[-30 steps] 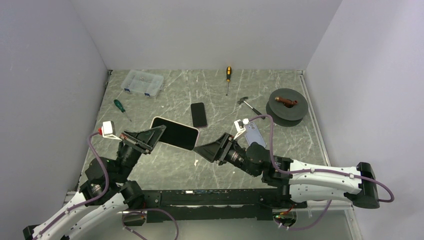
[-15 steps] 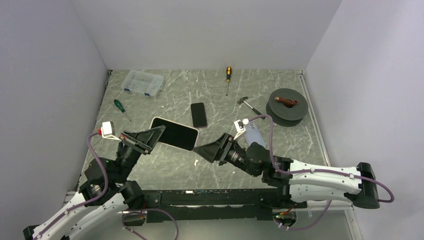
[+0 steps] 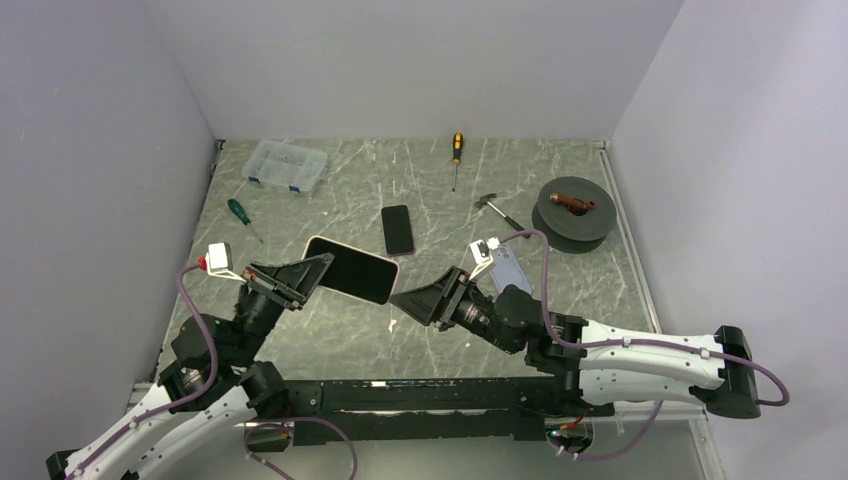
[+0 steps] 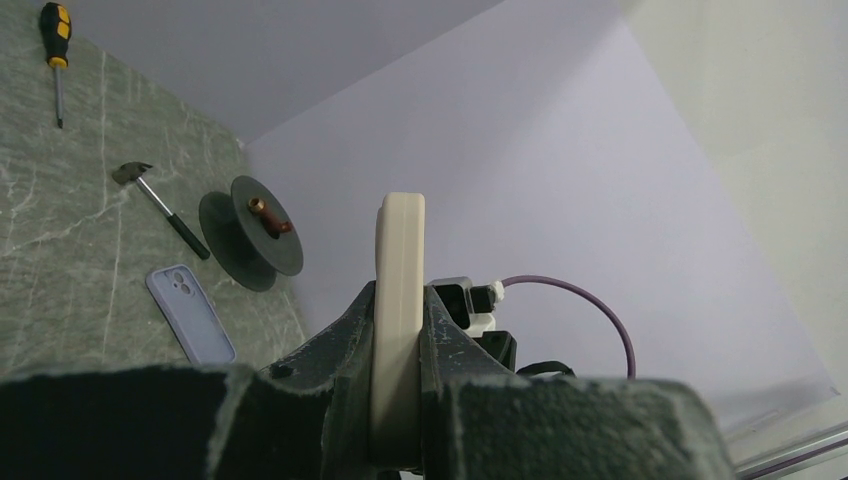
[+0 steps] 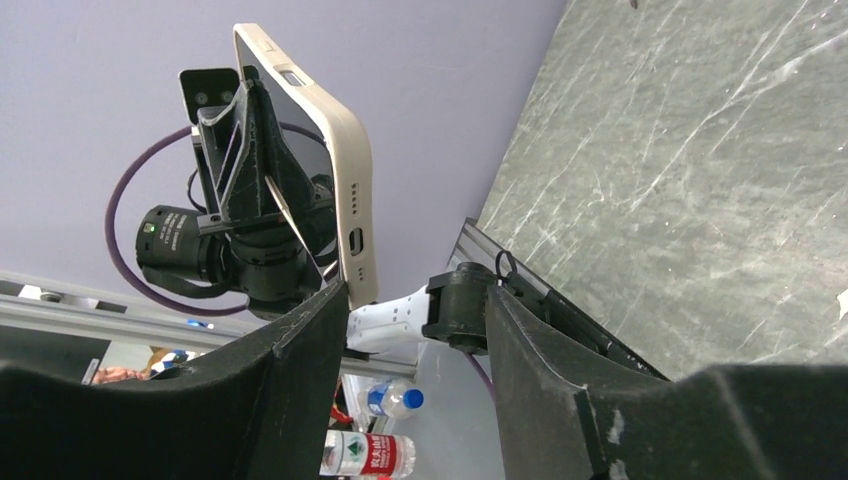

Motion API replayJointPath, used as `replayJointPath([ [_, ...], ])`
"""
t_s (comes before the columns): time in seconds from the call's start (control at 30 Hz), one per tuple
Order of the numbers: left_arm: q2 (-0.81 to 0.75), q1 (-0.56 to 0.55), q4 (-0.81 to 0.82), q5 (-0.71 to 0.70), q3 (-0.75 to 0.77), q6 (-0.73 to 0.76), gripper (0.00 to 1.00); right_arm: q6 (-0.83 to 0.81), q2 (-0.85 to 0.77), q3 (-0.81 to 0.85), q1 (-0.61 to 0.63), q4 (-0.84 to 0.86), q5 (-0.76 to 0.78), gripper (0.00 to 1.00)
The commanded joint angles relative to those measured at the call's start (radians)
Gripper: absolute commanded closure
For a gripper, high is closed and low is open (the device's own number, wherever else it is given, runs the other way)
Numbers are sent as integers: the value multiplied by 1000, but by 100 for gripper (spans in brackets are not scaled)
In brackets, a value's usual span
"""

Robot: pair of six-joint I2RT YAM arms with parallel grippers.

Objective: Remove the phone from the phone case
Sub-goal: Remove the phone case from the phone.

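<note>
1. The left gripper (image 3: 312, 266) is pinching the cased phone (image 3: 352, 272) by its 9 o'clock end. Its fingers are pressed onto front and back, and the left wrist view shows the cream edge clamped between them.
2. That grip keeps the phone tilted and lifted off the table (image 3: 330, 330), left of centre. Its free end points toward 4 o'clock, probably to offer it to the other arm.
3. The right gripper (image 3: 404, 301) is spread wide and empty, just at 4 o'clock of that free end. In its own view the lower corner sits by one fingertip; I cannot tell whether they touch.
4. The spread jaws suit taking the free end, so one arm can anchor while the other peels.
5. The case (image 5: 352, 190) is cream, thick and round-edged, with speaker holes and a charging slot in its end. It wraps a dark screen, and no corner looks lifted.
6. A bare black phone (image 3: 397, 229) lies at 1 o'clock of the held one, and a lilac phone or case (image 4: 190, 312) at 3 o'clock.
</note>
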Motion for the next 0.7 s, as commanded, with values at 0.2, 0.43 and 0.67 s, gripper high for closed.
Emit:
replayJointPath([
  [0.2,5,-4,108,29,55,-27,100,-8,-6,8,-2,27,9,47],
  [0.43,12,-3,136,42,69,-24,100,9,-3,-3,-2,21,15,53],
  [0.67,27,-4,169,73,78,-34,100,8,17,2,-2,22,12,54],
])
